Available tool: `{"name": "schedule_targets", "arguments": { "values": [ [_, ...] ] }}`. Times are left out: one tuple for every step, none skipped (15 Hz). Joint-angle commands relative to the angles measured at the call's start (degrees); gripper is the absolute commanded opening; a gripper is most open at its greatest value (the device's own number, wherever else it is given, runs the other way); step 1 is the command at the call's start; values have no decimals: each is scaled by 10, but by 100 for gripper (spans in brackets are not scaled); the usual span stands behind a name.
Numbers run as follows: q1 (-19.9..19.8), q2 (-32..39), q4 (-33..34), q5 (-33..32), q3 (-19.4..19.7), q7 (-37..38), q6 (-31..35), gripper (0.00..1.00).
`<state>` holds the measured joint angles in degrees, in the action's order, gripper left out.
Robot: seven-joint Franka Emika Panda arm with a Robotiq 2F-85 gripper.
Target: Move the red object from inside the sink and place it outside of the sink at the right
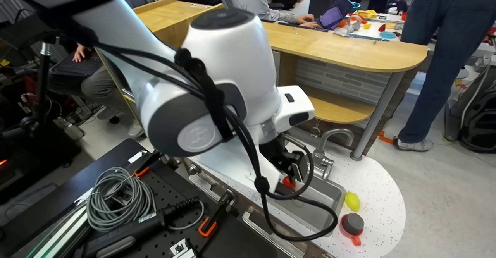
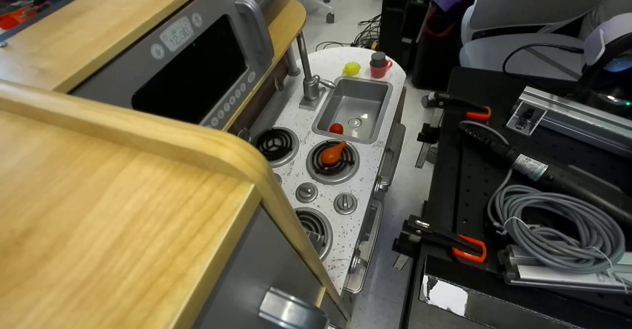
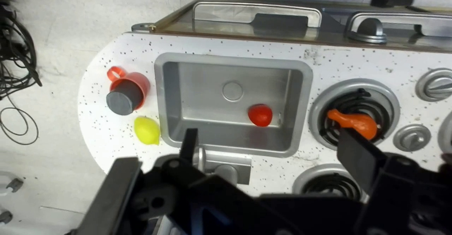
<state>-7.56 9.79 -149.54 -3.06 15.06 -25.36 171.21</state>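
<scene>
A small rounded red object (image 3: 260, 115) lies on the floor of the grey sink (image 3: 233, 59), near the stove end and the faucet-side wall in the wrist view. It also shows in an exterior view (image 2: 336, 128) inside the sink (image 2: 363, 102). My gripper (image 3: 267, 135) is open and empty, its black fingers spread wide. It hangs above the counter, with the red object seen between and beyond the fingertips. In an exterior view the gripper (image 1: 295, 172) is over the stove end of the sink, partly hidden by the arm and cables; a small red patch shows just below it.
At the sink's rounded counter end lie a yellow lemon (image 3: 147, 130) and a red cup (image 3: 139, 83) holding a dark grey piece. An orange drumstick (image 3: 356, 122) lies on a burner at the stove end. The faucet (image 1: 329, 143) stands beside the sink, below a wooden shelf (image 1: 337, 105).
</scene>
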Motion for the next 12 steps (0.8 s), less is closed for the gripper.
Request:
{"name": "schedule_targets", "arguments": {
  "values": [
    [-21,142,71,-34,-11,33,67,100],
    [-14,176,90,-41,-2,46,77,100],
    [-8,208,110,-48,6,61,81,100],
    [-2,240,130,-52,13,75,89,100],
    [0,268,148,-53,15,84,94,100],
    [-1,294,166,-52,15,93,95,100],
    [-7,318,186,-50,9,97,94,100],
    [-10,343,205,-49,6,101,92,100],
    [-9,365,225,-49,6,105,87,100],
    [-10,385,243,-51,4,106,85,100],
    [-11,401,261,-52,2,106,82,100],
    [-12,416,278,-53,-1,106,86,100]
  ]
}}
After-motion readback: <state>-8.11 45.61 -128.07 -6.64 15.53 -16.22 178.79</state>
